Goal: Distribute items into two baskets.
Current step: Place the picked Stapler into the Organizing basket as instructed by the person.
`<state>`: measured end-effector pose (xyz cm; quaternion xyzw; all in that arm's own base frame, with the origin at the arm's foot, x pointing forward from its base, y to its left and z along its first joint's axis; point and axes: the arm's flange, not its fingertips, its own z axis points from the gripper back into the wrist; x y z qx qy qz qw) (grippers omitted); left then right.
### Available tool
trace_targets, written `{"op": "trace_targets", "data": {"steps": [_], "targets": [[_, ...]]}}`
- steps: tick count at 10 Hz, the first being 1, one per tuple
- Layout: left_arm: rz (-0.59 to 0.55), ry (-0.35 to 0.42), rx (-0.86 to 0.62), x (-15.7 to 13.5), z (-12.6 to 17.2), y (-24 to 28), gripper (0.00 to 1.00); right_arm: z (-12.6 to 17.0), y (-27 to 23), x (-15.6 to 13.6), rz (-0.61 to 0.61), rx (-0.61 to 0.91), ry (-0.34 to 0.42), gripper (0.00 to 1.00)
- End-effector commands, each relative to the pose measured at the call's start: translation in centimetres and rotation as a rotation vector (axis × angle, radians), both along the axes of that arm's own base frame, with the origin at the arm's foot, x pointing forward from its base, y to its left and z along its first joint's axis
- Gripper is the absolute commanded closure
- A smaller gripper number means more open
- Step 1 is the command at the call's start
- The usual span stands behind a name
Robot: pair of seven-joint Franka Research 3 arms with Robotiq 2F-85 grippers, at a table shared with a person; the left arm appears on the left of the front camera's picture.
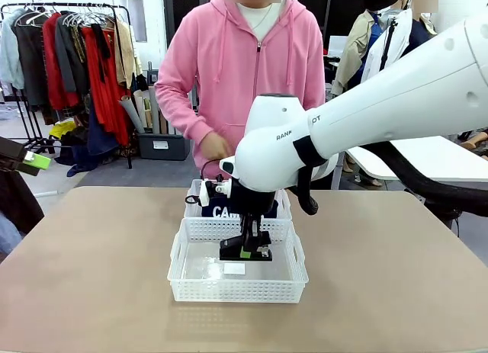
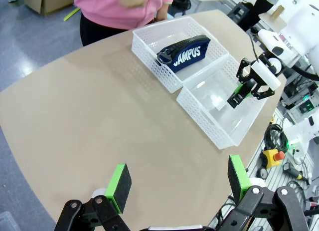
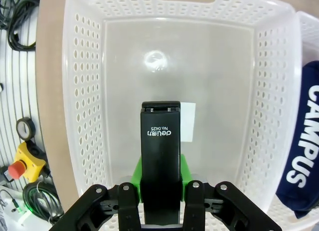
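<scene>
From where I work, a tan table (image 1: pixel 91 277) spreads below me, a clothes rack (image 1: pixel 69 56) hangs at ten o'clock, a person in a pink hoodie (image 1: pixel 252 71) stands at twelve, and a red emergency button (image 3: pixel 17 168) sits at six.

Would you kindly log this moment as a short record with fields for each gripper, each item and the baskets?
right gripper: shut on stapler, inside larger basket
stapler: black, held above the basket floor
left gripper: open, holding nothing, over bare table
pouch: navy, lying in smaller basket
larger basket: nearer the robot
smaller basket: far side, touching the larger one
person: standing behind the baskets
</scene>
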<state>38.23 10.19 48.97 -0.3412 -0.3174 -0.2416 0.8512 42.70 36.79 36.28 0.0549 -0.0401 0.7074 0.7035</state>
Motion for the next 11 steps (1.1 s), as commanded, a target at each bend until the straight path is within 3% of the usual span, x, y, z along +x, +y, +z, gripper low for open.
{"op": "trace_targets", "data": {"steps": [1,11], "targets": [[0.002,0.0,-0.001,-0.1,0.0,0.0,0.0,-1.1,0.2,-0.2,0.012,-0.023,-0.024,1.0],[0.002,0.0,-0.001,-0.1,0.0,0.0,0.0,-3.6,0.9,0.4,0.02,-0.041,0.01,1.0]]}}
